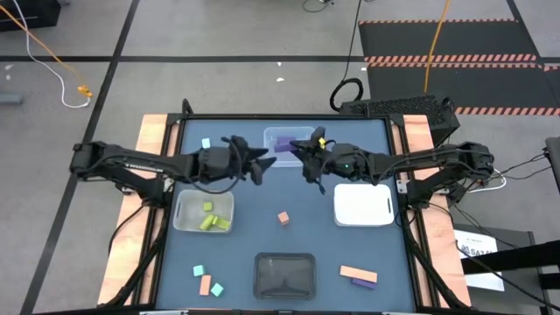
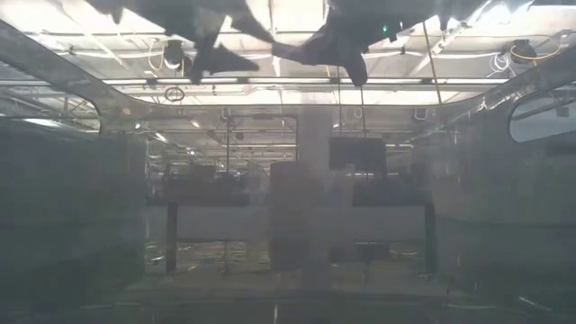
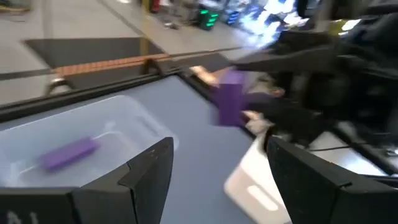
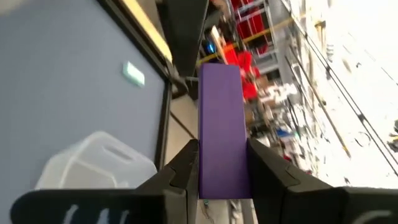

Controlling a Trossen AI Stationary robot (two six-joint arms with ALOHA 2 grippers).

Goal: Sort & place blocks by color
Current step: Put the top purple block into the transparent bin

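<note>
My right gripper (image 1: 306, 160) hovers by the clear tray (image 1: 271, 133) at the table's far middle and is shut on a purple bar (image 4: 221, 124), also visible in the left wrist view as the purple bar (image 3: 229, 96). My left gripper (image 1: 260, 166) faces it from the left, open and empty (image 3: 217, 155). Another purple bar (image 3: 68, 152) lies flat in the clear tray (image 3: 124, 118). Yellow-green blocks (image 1: 208, 220) lie in the translucent tray (image 1: 182, 210). Loose on the table are a cyan block (image 1: 206, 143), a salmon cube (image 1: 283, 217), a cyan and salmon group (image 1: 207, 282), and a salmon bar (image 1: 357, 273) beside a purple bar (image 1: 364, 281). My right gripper pinches the purple bar between its two fingers (image 4: 186, 165), one on each long side face (image 4: 205, 155). The fingers reach in roughly level from the table's right. The bar is lifted clear of the table and stands about upright in the left wrist view.
The white tray (image 1: 363, 214) lies at the right, under the right arm. The black tray (image 1: 262, 262) lies at the near middle. Bare blue table shows between the trays around the salmon cube. The two grippers are close together above the far middle.
</note>
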